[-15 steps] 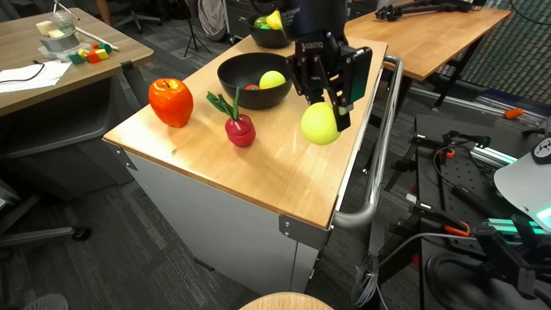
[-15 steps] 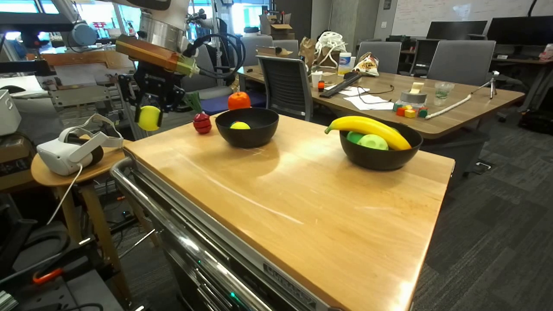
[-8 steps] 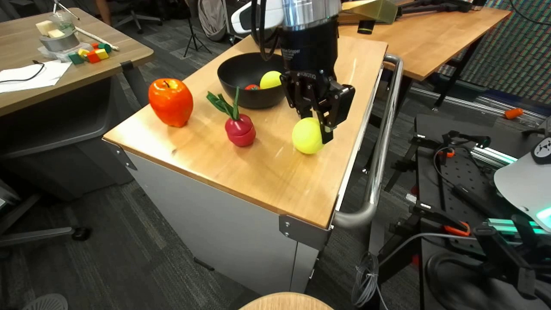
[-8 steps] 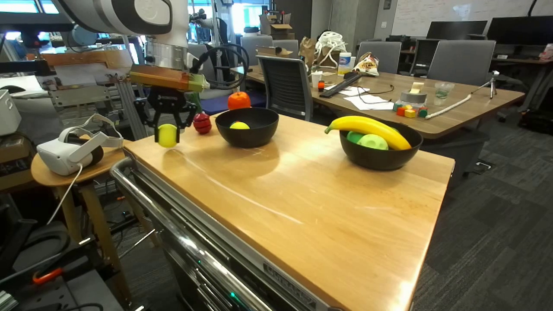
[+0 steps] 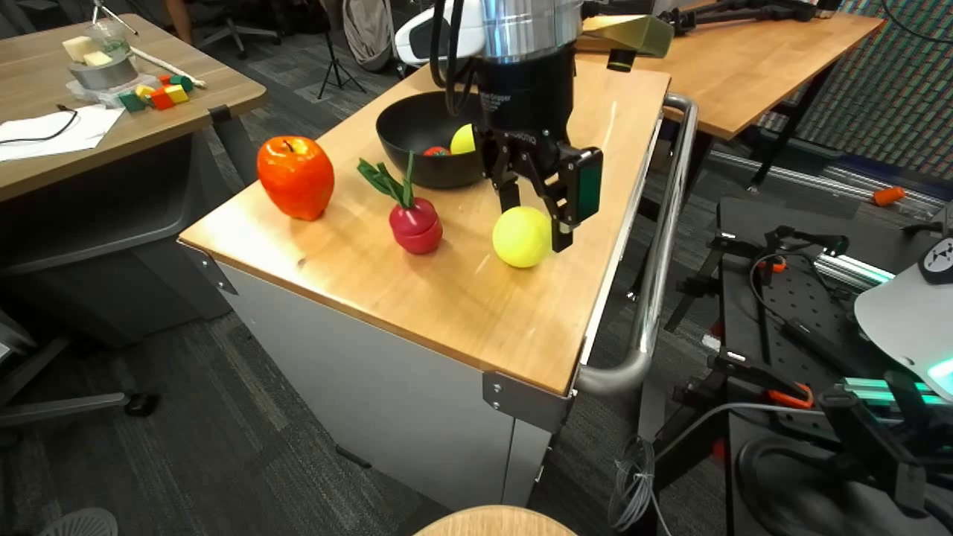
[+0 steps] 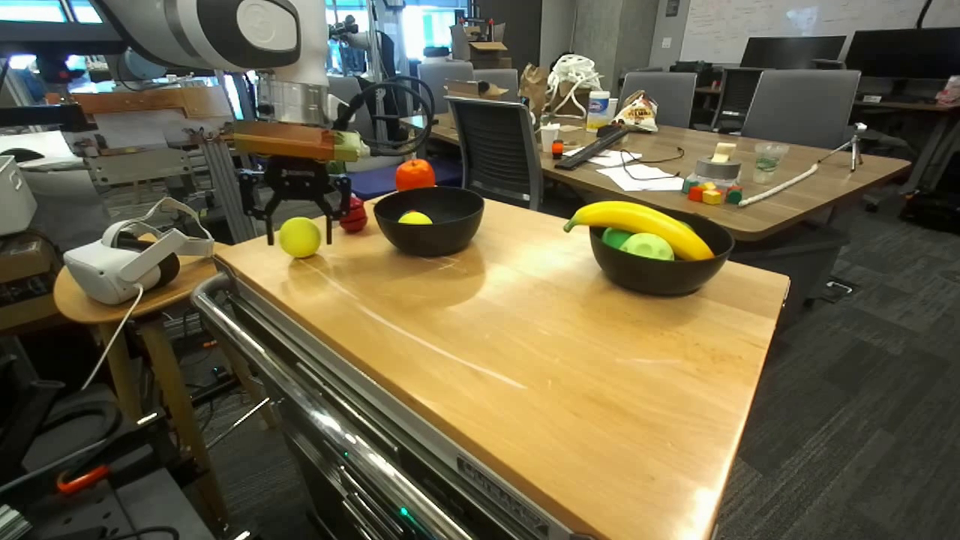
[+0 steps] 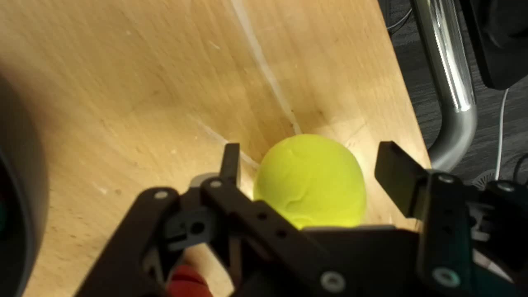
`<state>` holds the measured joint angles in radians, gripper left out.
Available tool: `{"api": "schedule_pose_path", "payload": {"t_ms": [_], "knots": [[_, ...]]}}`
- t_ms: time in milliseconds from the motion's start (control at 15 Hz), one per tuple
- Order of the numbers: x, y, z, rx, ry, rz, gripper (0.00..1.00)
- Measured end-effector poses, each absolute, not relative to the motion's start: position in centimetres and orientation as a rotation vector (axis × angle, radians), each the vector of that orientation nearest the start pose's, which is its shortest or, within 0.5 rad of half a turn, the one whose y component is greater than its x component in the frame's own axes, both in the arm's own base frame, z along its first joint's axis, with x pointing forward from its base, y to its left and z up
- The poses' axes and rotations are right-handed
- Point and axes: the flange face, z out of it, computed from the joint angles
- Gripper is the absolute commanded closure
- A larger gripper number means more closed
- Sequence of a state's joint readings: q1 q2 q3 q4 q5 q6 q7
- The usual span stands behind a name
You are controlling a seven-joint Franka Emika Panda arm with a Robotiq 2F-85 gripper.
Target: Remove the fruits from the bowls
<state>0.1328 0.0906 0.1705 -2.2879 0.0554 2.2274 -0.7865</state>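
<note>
The desk (image 5: 417,298) is carrying two black bowls (image 6: 429,241) and three loose fruits: one yellow-green ball (image 5: 522,237), one green-leaved red radish (image 5: 415,227) and one orange-red apple (image 5: 295,179). In an exterior view, reckoned from the ball, the radish is sitting at nine o'clock, the apple farther off between nine and ten, and the nearer bowl (image 5: 444,175) toward eleven. That bowl is containing at least one yellow ball (image 5: 462,140) and one small red fruit (image 5: 436,151). The banana bowl (image 6: 660,279), at three o'clock from it in an exterior view, is containing one banana (image 6: 652,223), one pale green fruit (image 6: 649,246) and one darker green fruit (image 6: 615,238). The gripper (image 6: 299,237) is standing wide, its fingers (image 7: 398,175) flanking the yellow-green ball with gaps on both sides, gripping nothing.
</note>
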Motion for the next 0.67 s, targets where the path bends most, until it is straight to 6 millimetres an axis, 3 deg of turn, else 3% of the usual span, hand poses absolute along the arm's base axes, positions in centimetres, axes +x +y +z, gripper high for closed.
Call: {"api": "schedule_pose_path", "payload": {"t_ms": [200,467,667], "knots": [[48.8,15.5,32.1,-2.632,-1.525,0.148,0.0],[50.4,15.6,38.5,-2.67,-1.561,-0.018,0.0],[52.9,14.5,42.6,-2.73,-1.614,-0.138,0.0]]}}
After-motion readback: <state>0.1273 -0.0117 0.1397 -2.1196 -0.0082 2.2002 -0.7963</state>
